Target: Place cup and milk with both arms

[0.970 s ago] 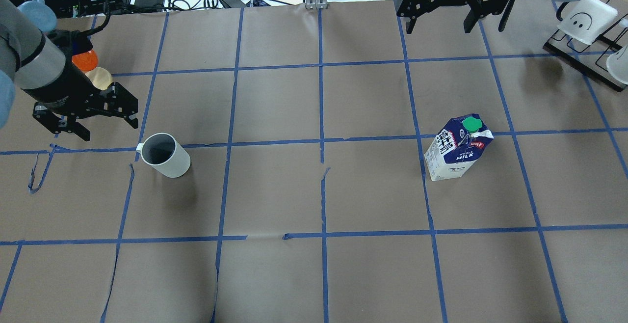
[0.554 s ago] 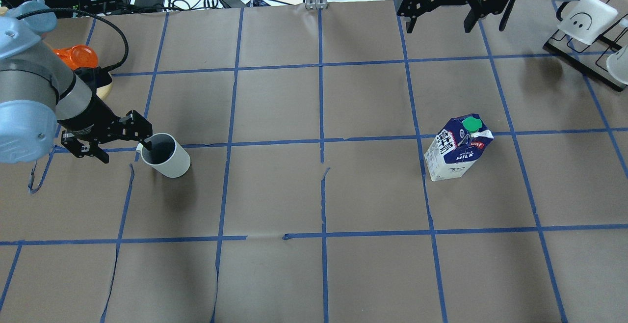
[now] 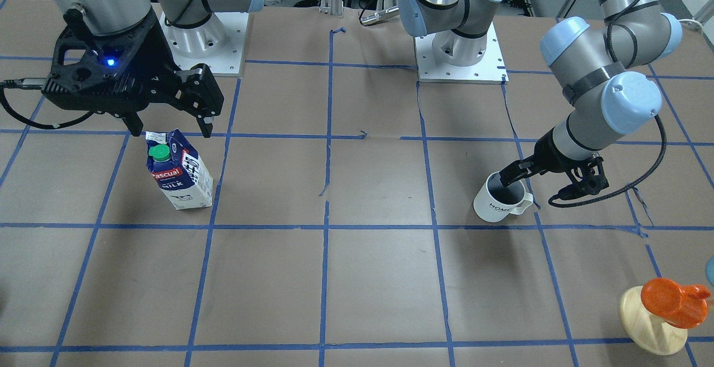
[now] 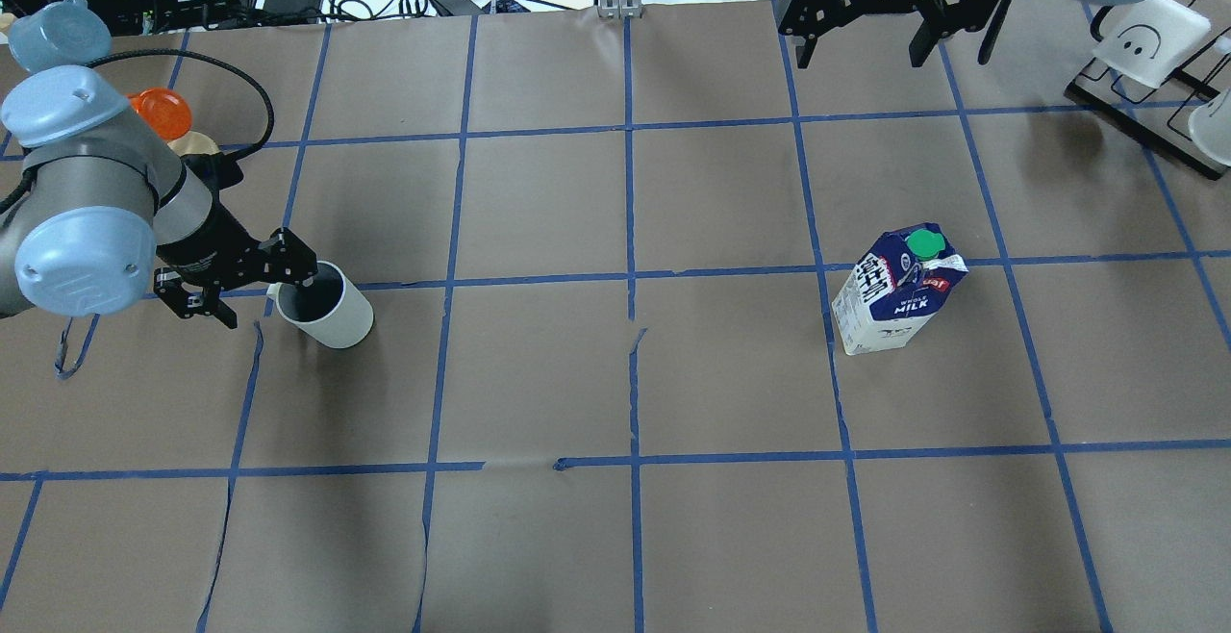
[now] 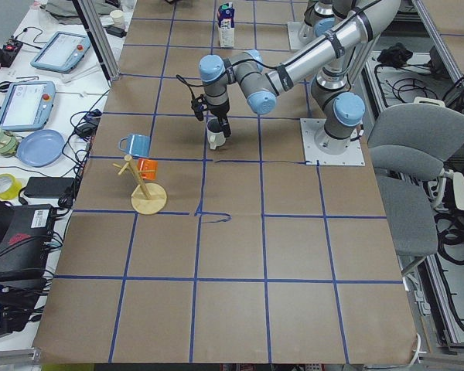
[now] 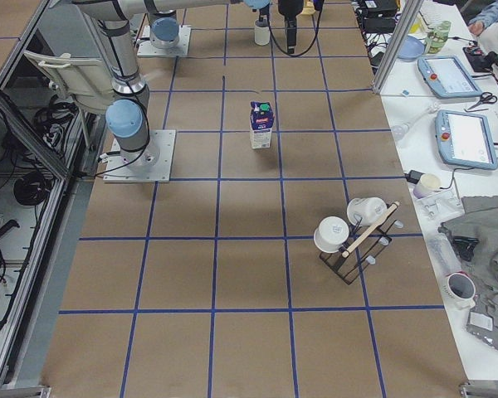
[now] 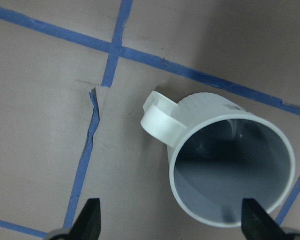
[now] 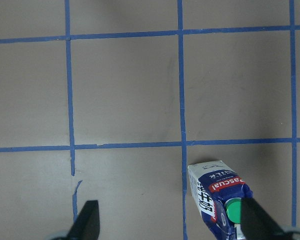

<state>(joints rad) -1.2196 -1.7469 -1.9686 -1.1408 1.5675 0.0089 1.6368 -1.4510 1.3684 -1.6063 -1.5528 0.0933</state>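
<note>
**Figure. Both arms at the approach stage, neither object grasped.**

In the overhead view, the cup (image 4: 322,306) stands upright on the table (image 4: 625,373) at 9 o'clock and the milk (image 4: 899,291) stands upright at 3 o'clock. They are well apart, so each arm can work its own half.

The left end effector (image 4: 252,289) is spread wide and holds nothing. In its wrist view the handle (image 7: 160,112) points to 10 o'clock. One finger sits outside the handle side and the other over the rim at 5 o'clock. You would read this as set up to pinch the wall next to the handle, though you cannot tell whether that finger is inside the mouth or just above it.

The right end effector (image 4: 866,41) is also spread wide and empty. It hangs high, toward 12 o'clock from the carton. In its wrist view the green cap (image 8: 234,211) lies at 5 o'clock, beside one finger and not between the two, so expect it to centre over the carton before it descends.

The orange cup on a wooden stand (image 4: 163,113), at 11 o'clock from the cup, is close to the left forearm, so watch the clearance there.
</note>
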